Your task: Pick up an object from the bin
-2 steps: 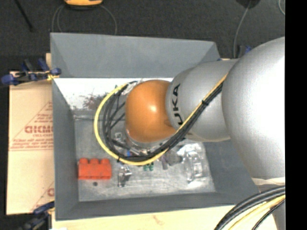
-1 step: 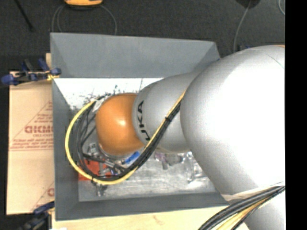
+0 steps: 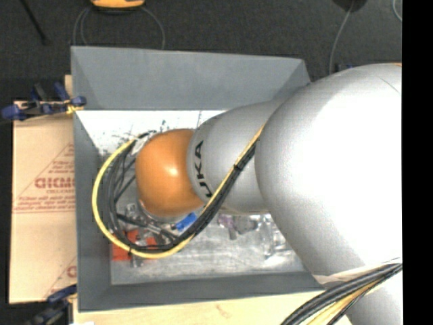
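Camera view is showing the arm [image 3: 325, 181] reaching in from the right and bending low over the left half of the bin [image 3: 88, 208]. Its orange cover [image 3: 166, 171] is sitting squarely over the spot where the gripper [image 3: 140, 223] is working, so only a bit of metal is peeking out beneath the cover's lower edge. Whether the gripper is open or closed I cannot tell, and nothing is showing as held. The nearest candidate is looking like a small red-orange piece [image 3: 122, 250], lying just below and to the left of the gripper, close to the bin's lower-left corner; its shape and long axis are too hidden to call. A blue piece [image 3: 187, 220] is lying on the other side, just to the gripper's right, tucked against the cable loop [image 3: 101, 181]. Further right, along the floor near the lower wall, clear plastic bits [image 3: 270, 239] and a purplish piece [image 3: 230, 225] are lying well apart from the gripper. My read: any coming move is turning on that short offset down-left toward the red-orange piece, and the corner walls are crowding it, leaving little room to sidestep. That cable loop is sweeping round the left of the wrist and passing right over the red-orange piece, which is looking like the main thing in the way.
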### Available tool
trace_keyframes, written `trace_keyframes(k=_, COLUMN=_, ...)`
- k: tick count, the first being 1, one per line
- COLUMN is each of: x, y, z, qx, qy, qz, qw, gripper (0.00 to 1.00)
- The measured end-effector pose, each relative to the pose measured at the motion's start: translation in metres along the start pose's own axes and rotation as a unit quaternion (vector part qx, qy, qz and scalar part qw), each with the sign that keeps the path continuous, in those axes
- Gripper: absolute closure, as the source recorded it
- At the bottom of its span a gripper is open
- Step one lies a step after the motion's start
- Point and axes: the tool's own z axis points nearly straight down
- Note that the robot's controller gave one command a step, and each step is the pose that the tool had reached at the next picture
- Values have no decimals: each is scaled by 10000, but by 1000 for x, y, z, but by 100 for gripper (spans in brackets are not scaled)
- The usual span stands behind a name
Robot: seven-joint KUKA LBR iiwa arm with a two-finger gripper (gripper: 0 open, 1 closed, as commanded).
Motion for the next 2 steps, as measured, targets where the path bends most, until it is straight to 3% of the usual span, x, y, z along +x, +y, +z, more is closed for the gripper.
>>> trace_keyframes(k=1, x=-82, y=-32, z=-104, qx=24, qy=9, qz=-19, qw=10000, gripper=100)
trace_keyframes(k=2, x=-80, y=-36, z=-149, qx=24, qy=45, qz=-82, qw=10000, gripper=100)
